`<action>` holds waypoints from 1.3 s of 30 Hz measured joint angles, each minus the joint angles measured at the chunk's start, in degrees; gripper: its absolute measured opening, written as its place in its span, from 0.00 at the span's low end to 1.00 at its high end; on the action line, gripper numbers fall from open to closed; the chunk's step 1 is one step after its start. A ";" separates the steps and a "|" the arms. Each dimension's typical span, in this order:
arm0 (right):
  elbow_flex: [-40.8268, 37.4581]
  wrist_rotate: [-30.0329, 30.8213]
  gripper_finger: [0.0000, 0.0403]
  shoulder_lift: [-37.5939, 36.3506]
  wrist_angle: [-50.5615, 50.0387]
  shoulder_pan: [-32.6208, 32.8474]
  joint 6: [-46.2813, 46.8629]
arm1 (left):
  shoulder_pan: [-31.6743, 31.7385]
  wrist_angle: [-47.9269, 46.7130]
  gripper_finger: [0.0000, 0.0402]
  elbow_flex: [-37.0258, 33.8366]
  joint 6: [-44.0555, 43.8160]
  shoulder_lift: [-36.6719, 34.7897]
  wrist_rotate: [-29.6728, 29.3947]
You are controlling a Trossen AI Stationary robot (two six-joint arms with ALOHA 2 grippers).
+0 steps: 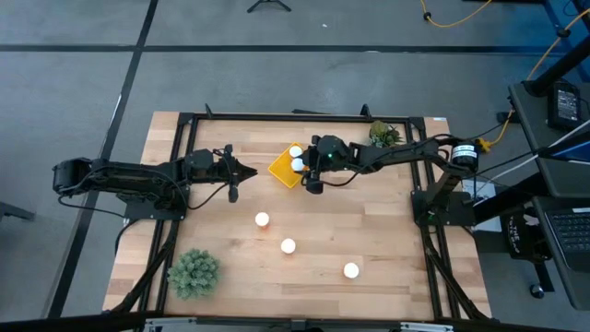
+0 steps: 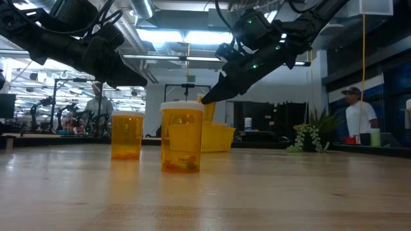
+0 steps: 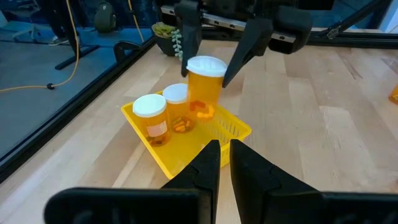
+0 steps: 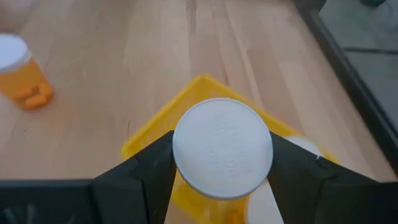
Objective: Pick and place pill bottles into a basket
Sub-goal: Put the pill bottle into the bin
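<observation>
- Left wrist view shows your right claw point(image 3: 211, 53) pinching a pill bottle point(image 3: 204, 87) above the yellow basket point(image 3: 233, 130), beside two bottles point(image 3: 151, 118) already inside.
- Release too high and it may tip its neighbours.
- Left claw point(image 3: 224, 155), pressed together, waits nearby; three bottles point(image 1: 289, 246) remain on the surface point(image 1: 387, 258).

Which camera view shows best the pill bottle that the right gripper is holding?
The left wrist view: the held bottle shows whole between the right gripper fingers, above the basket. The right wrist view shows only its cap, the low view hides most of it, and the high view shows only its cap.
</observation>
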 joint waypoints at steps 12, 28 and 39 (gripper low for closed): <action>-0.05 0.02 0.55 2.85 0.91 -0.93 -0.13 | 0.02 -0.05 0.08 0.00 0.00 0.02 -0.04; -1.39 0.02 0.55 2.85 0.46 -0.93 -0.02 | 0.02 -0.08 0.08 0.00 0.00 0.02 -0.04; -1.39 -0.46 0.55 2.85 1.02 -0.93 -0.13 | 0.01 -0.08 0.08 0.00 0.00 0.01 -0.04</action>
